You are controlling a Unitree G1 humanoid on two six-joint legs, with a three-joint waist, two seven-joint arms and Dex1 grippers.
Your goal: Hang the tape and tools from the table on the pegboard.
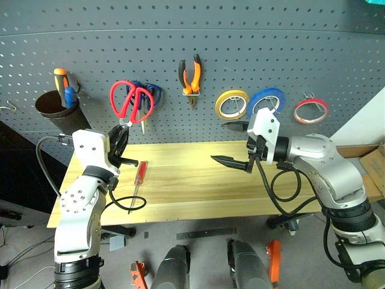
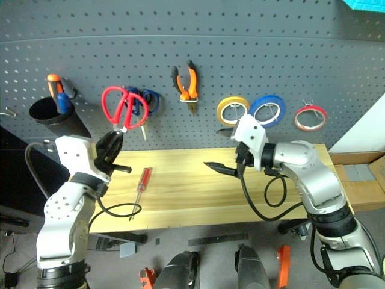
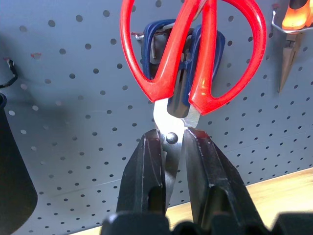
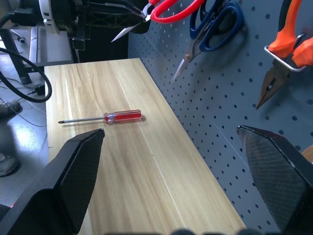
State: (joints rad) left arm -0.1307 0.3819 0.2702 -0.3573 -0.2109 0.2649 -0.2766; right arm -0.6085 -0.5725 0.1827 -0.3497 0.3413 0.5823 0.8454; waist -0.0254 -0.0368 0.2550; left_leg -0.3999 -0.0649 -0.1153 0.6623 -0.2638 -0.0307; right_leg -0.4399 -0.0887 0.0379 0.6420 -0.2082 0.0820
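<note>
- While the red-handled scissors (image 1: 130,100) sit handles-up against the pegboard (image 1: 180,54), the left gripper (image 3: 172,147) pinches their blades just below the pivot, fingers pressed tight on the metal.
- Behind them hang the blue-handled scissors (image 1: 153,94), partly covered by the red loops.
- On the table (image 1: 192,180) lies the screwdriver (image 1: 139,177), red handle toward the board, near the left arm.
- Higher on the board the orange-and-black pliers (image 1: 190,78) hang nose-down from a hook.
- Farther right hang the yellow roll (image 1: 232,104), the blue roll (image 1: 267,102) and the thin red tape (image 1: 311,111), side by side.
- Over the table's middle the right gripper (image 1: 236,143) hovers with fingers spread wide, holding nothing.
- At the board's far left a dark cup (image 1: 56,108) holds an orange-handled and a blue-handled tool.
</note>
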